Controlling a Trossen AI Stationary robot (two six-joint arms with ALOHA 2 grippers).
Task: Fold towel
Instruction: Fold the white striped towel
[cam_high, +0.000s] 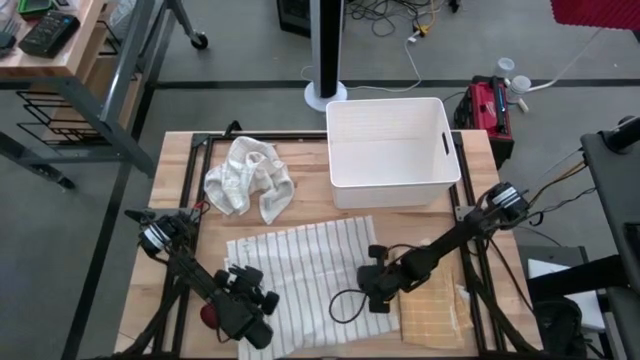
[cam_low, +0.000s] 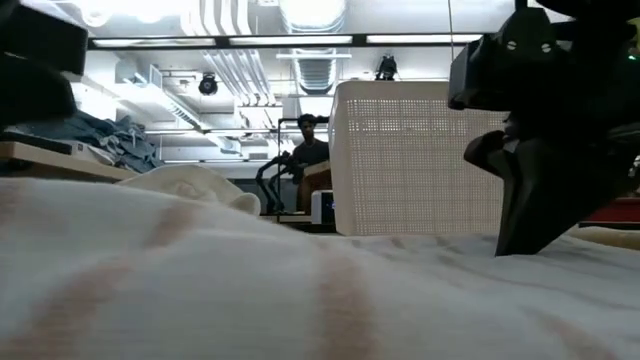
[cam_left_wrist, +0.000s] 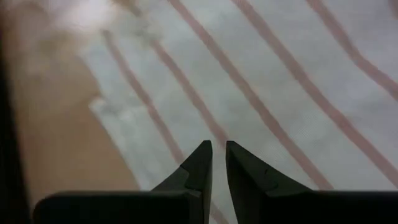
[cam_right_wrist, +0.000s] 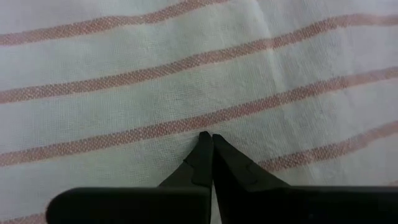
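Towel (cam_high: 305, 262): white cloth with thin reddish stripes, lying flat and folded over once on the desk (cam_high: 170, 190), in front of the white bin. Edges slightly uneven; the near left corner lies on bare wood. Stripes run front to back.

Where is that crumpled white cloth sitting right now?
In the high view, the crumpled white cloth lies on the table's left half, just left of the white bin and just beyond the far edge of the striped towel lying flat.
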